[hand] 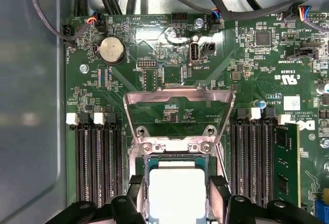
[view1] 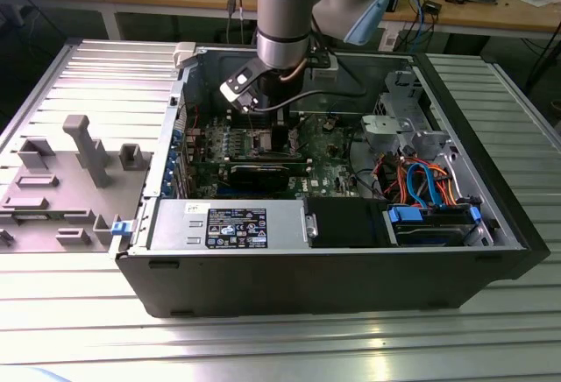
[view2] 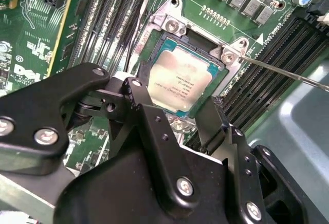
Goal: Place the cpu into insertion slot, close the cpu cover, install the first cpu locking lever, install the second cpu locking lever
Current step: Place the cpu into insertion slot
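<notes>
The cpu (view2: 180, 80) (hand: 176, 193), a flat silver square, lies within the metal rim of the insertion slot (view2: 229, 54) (hand: 175, 147) on the green motherboard. My gripper (view2: 174, 100) (hand: 176, 193) (view1: 273, 123) reaches down into the open computer case, and its black fingers (view2: 136, 88) stand open on either side of the chip. Whether the chip is fully seated I cannot tell. The cpu cover (hand: 177, 98) is swung open beyond the socket, its window showing bare board. Two thin locking levers (view2: 288, 75) (view2: 140, 23) stand free beside the socket.
Long black memory slots (hand: 100, 157) flank the socket, with one green memory stick (hand: 285, 157) fitted. A black card (view1: 259, 172), the power supply (view1: 228, 224) and a drive cage with cables (view1: 429, 215) fill the case. A grey fixture (view1: 79, 150) sits on the table at the exterior view's left.
</notes>
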